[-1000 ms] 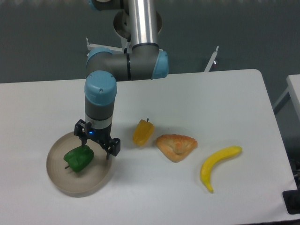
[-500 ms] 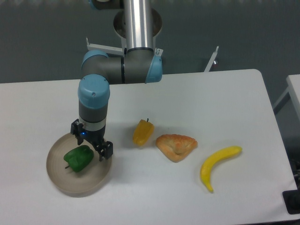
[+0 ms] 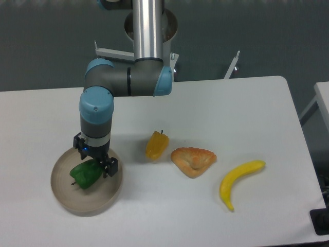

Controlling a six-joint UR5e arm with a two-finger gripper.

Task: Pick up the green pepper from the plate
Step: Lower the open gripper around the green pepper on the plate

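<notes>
From the fixed camera, the glossy dark-green bell pepper [image 3: 85, 174] lies in the round beige-grey matte plate [image 3: 67, 198], not yet lifted. The two-finger gripper [image 3: 95, 163] hangs directly over it, jaws spread wide, one finger showing at the pepper's right side. Closing and raising remain. The plate holds only this pepper; a yellow pepper [image 3: 157, 145] sits on the white table [image 3: 247, 113].

Arm shifts toward the table's left edge; gripper [image 3: 95, 158] now sits lower over the plate [image 3: 67, 200], directly above the green pepper [image 3: 85, 175], jaws spread.
</notes>
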